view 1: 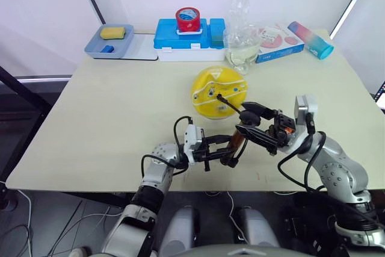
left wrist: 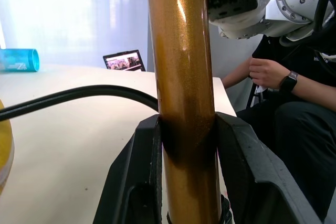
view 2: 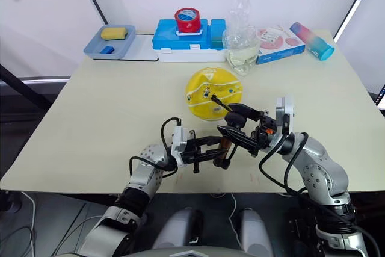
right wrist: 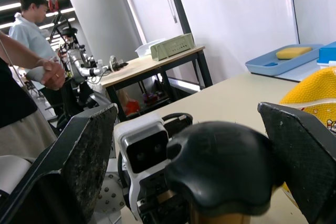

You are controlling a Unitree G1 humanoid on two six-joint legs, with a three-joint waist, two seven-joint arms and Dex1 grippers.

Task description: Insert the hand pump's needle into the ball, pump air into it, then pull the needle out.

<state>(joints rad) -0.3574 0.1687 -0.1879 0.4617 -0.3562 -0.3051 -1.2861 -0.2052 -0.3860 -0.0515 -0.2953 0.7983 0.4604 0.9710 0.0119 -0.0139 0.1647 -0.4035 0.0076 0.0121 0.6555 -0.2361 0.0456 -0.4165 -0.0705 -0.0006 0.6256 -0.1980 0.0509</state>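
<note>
The hand pump is clamped upright by its barrel in the left gripper; its handle sits between the spread fingers of the right gripper, beside the ball.

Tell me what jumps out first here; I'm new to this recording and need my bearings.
The yellow ball sits mid-table with the black hose of the hand pump running to its top. Just in front, the left gripper clamps the gold barrel, while the right gripper straddles the black handle, fingers open. A red tape roll tops a blue box at the far edge.
</note>
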